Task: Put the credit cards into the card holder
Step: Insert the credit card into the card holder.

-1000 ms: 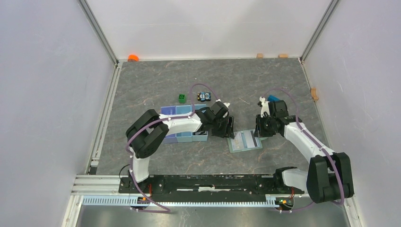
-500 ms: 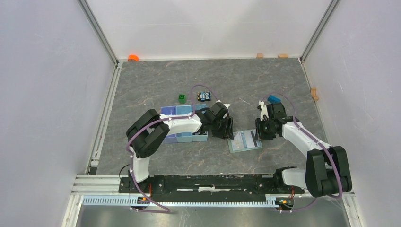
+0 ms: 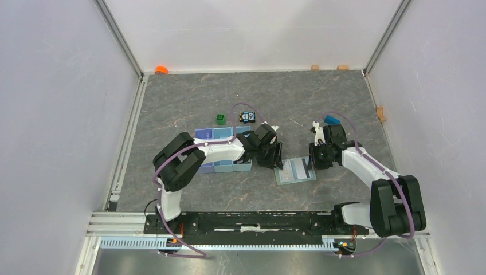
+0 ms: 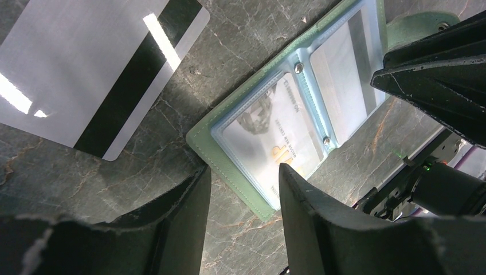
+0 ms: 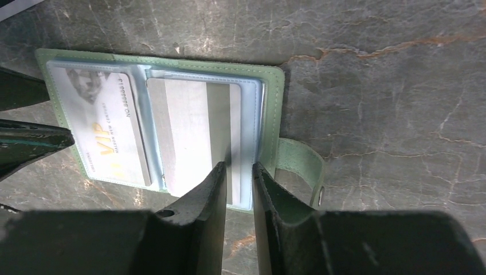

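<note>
Right wrist: wallet (image 5: 274, 109) holds two cards (image 5: 109, 129).

We see a robot lab cell: plain white panels (image 3: 51, 114) on aluminium framing (image 3: 119, 39) enclose a marbled grey table (image 3: 189, 97), with the left arm (image 3: 220, 150) and right arm (image 3: 362, 164) bolted to a rail (image 3: 252, 221).

The pocketed card (image 5: 106, 126) reads "VIP" and, seemingly, "NO 8888…".

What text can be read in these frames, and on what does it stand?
"VIP": gold letters on the printed card in the card holder.
"NO" then digits, same card: digits too blurred.
Small line beside "VIP": too small to read.
Loose striped card: no text.
</note>
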`<state>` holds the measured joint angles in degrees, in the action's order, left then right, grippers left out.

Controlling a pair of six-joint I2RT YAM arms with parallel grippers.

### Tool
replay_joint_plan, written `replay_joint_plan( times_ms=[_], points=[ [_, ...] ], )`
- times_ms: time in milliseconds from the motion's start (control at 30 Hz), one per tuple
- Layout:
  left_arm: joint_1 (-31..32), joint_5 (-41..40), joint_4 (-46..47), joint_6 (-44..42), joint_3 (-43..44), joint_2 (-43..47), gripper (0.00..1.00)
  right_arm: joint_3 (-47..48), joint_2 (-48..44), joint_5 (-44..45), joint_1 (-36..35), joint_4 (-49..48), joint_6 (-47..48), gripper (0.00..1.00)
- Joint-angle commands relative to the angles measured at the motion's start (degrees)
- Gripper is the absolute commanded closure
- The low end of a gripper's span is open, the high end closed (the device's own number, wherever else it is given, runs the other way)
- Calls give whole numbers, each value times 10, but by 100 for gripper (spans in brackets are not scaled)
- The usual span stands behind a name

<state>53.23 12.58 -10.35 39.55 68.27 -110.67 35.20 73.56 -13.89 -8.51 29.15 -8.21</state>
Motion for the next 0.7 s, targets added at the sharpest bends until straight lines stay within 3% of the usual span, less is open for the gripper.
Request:
replay_joint_plan(
  times_ms=[0,300,500,667],
  points=[
    [5,6,4,14,-4,-12,46,-1,-7,-34,0,-18,-5,74],
    [4,-1,6,11,-9,-12,47,-15,-3,-34,1,-31,-19,74],
    [5,-8,2,6,-12,-11,49,-23,-4,2,11,-35,-33,67],
    [4,-14,1,4,-15,-10,53,-50,-4,-38,22,-59,-49,66]
  ],
)
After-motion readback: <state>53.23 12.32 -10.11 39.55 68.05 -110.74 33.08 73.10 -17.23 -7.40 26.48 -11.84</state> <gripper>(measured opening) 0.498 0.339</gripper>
